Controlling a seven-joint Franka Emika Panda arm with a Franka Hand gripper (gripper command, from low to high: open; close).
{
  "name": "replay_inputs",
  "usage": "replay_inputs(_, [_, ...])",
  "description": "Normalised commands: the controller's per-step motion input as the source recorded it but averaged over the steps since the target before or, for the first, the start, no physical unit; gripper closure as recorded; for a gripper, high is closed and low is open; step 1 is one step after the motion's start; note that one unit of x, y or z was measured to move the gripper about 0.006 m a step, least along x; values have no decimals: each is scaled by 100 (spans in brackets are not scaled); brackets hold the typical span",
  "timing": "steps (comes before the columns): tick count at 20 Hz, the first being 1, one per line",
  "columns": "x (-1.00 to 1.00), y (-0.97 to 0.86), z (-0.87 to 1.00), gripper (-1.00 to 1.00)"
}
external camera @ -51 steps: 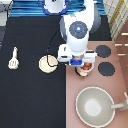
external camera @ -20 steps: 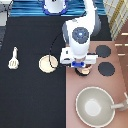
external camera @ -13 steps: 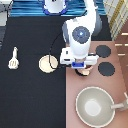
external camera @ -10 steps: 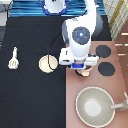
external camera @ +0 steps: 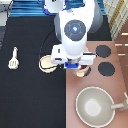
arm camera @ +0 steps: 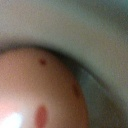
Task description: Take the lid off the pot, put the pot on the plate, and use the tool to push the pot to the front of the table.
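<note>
Gripper (external camera: pixel 75 65) sits high over the stove panel's (external camera: pixel 95 65) edge, right of the plate (external camera: pixel 47 64); it's pinching something. Wrist view is filled with a pink, red-spotted rounded surface (arm camera: pixel 40 90), probably the lid on the pot, very close. Looks light, rigid, smooth plastic, likely slippery; the central knob seems the place to pinch. Tool (external camera: pixel 14 58) lies untouched on the table (external camera: pixel 30 100), well left.
</note>
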Motion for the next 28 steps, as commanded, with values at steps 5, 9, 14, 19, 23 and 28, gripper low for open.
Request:
replay_inputs(5, [-66, -68, -8, 100])
replay_inputs(9, [-67, -74, -27, 100])
replay_inputs(14, [-66, -79, -25, 100])
replay_inputs(19, [-57, -84, 11, 100])
replay_inputs(23, [-42, -88, 33, 100])
replay_inputs(28, [-51, -78, 7, 100])
